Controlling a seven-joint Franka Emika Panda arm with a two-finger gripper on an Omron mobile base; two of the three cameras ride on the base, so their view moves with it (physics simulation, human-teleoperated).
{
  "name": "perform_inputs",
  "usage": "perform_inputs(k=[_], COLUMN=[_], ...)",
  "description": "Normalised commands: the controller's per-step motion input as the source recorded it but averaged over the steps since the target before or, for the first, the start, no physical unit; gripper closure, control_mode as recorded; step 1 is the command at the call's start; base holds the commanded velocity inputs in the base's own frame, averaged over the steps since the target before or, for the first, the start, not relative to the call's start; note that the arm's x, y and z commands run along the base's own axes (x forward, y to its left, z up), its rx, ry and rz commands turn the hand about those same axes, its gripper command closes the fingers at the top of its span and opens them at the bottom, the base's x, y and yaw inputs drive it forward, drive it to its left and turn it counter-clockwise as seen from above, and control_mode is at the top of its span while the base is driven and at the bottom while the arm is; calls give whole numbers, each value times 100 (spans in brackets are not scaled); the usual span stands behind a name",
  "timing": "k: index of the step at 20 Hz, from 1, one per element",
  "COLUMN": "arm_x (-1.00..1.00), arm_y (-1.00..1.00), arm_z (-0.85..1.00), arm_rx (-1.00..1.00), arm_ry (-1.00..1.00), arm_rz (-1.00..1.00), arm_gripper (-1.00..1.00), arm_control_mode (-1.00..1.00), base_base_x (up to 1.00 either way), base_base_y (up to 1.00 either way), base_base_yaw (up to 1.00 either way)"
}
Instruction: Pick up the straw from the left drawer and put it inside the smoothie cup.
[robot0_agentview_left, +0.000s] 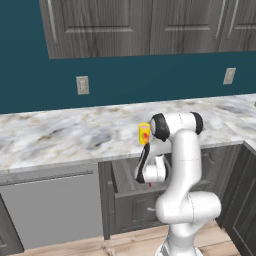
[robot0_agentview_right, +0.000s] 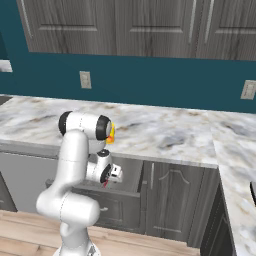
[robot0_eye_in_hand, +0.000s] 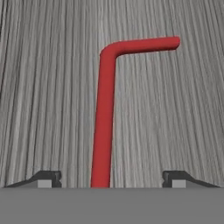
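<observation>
In the left base view the gripper is seen lowered into the open left drawer, a speck of the red straw at it, while the smoothie cup stands on the counter just above. In the right base view the hand is seen low at the drawer with red at its tip. In the hand view the straw is seen flat on the drawer floor between fingertips held wide apart and not touching it, long axis running away from the hand, bent end turned right; it is judged light, thin, stiff-ish and slippery, best pinched mid-shaft.

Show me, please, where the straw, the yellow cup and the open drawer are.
straw (robot0_eye_in_hand: 103, 122), hand view, middle of its long stem.
cup (robot0_agentview_left: 144, 134), left base view, its side.
drawer (robot0_agentview_left: 126, 197), left base view, its front panel.
</observation>
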Motion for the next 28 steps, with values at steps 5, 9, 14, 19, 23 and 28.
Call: perform_inputs(k=[5, 9, 14, 19, 23, 28], arm_x=[-4, -78, -100, -53, -24, -28], arm_y=[1, 0, 0, 0, 0, 0], arm_z=[-35, -34, -20, 35, 91, 100], arm_rx=[-4, -9, -7, 0, 0, 0], arm_ry=[6, 17, 15, 1, -8, -20], arm_rz=[0, 0, 0, 0, 0, -4], arm_gripper=[100, 100, 100, 100, 100, 100], arm_control_mode=[-100, -100, -100, -100, -100, -100], base_base_x=[0, 0, 0, 0, 0, 0], base_base_y=[0, 0, 0, 0, 0, 0], base_base_yaw=[0, 0, 0, 0, 0, 0])
